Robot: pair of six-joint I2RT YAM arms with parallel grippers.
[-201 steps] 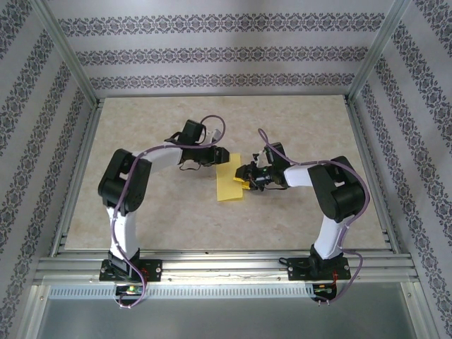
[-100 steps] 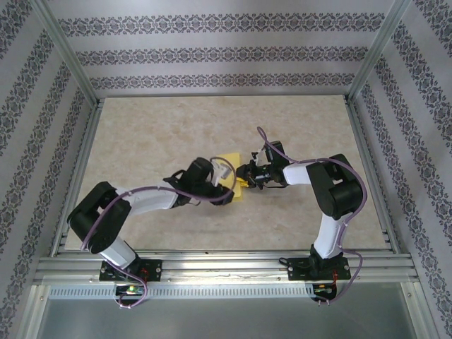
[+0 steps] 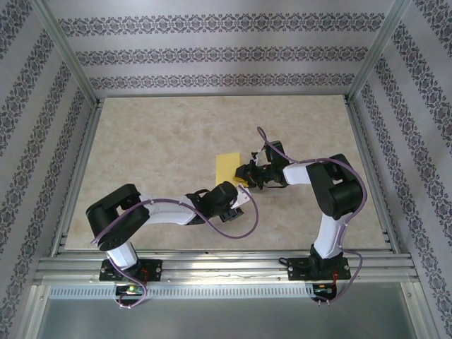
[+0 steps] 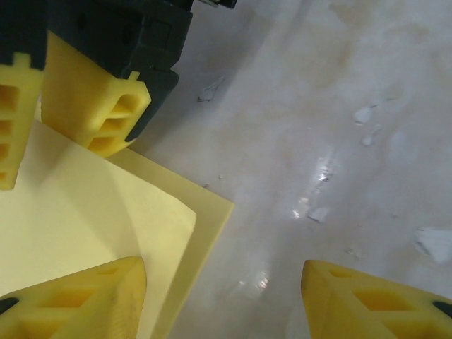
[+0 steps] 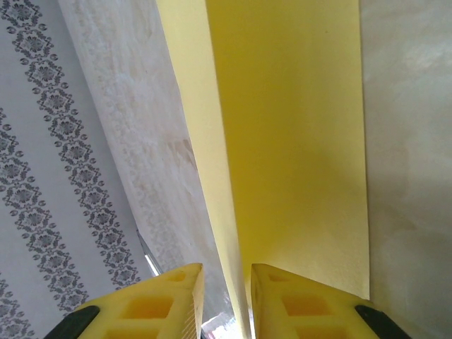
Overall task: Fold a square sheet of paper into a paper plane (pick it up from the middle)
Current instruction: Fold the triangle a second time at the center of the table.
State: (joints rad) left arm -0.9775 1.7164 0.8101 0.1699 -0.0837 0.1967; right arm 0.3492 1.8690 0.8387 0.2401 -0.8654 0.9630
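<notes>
Counter point(image 3: 162, 134) is unchanged, beige marbled, framed by rails. Left arm point(image 3: 162, 210) is seen swung low across the near side; a second ago it was arched over the far side of the sheet. Right arm point(image 3: 332, 191) is found in the same pose as before, forearm pointed left.

Square sheet of paper point(image 3: 227, 165) is laid flat mid-counter, folded, two layers seen stepped at the corner in the left wrist view. Its visible yellow area is now placed farther from the arm bases than a second ago.

Left claw point(image 4: 222, 275) is positioned at the sheet's near corner, where earlier it was at the far edge. It is released: jaws are spread, one finger point(image 4: 78, 296) is seen over the paper, the other over bare counter, and nothing is gripped.

Right claw point(image 5: 227, 279) is partly closed around the sheet's right edge, the paper edge standing in the narrow gap between its fingers point(image 5: 304, 304). Its tips are seen just beside the left claw.
</notes>
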